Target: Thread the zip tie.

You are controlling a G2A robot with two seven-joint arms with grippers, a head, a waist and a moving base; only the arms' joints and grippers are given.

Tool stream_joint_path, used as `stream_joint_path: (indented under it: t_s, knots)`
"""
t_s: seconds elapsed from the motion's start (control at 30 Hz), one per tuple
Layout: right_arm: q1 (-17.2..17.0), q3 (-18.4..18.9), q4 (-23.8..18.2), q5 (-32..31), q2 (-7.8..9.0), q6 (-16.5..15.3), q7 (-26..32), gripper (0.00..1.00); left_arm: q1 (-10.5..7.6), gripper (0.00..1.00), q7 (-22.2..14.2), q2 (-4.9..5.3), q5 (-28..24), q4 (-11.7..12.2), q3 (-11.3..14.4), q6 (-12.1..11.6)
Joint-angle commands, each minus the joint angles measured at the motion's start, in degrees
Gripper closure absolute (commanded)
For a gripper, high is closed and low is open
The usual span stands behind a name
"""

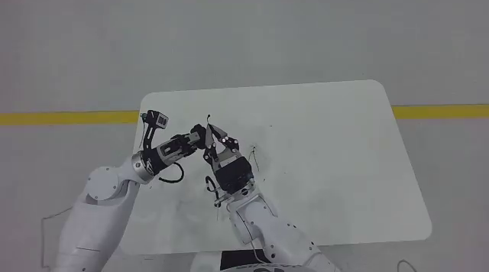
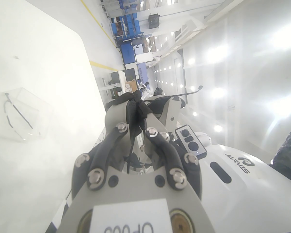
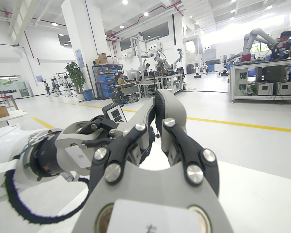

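Both sets of fingers are pressed narrow on the zip tie [image 2: 188, 94]: left gripper [image 2: 135, 100] and right gripper [image 3: 156, 105] meet tip to tip, with the strand jutting just beyond them. Alignment seems to be in hand. Next, the tail needs steering squarely into the head's slot.

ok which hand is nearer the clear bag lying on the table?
Right. The right hand sits next to the clear bag, its tips meeting the left hand, which comes in from the side away from the bag.
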Motion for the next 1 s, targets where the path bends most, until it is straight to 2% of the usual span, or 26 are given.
stream_joint_path:
  t_s: [0.0,0.73,0.97]
  knots:
    - [-0.1,0.1,0.1,0.0,0.0,0.0,0.2,1.0,0.0,1.0,0.0,0.0,0.0,0.0,0.0,0.0]
    - [-0.6,1.0,0.8,0.1,-0.13,-0.5,0.9,1.0,0.0,1.0,0.0,0.0,0.0,0.0,0.0,0.0]
    - [-0.7,1.2,0.9,-0.5,-0.12,0.2,0.9,1.0,0.0,1.0,0.0,0.0,0.0,0.0,0.0,0.0]
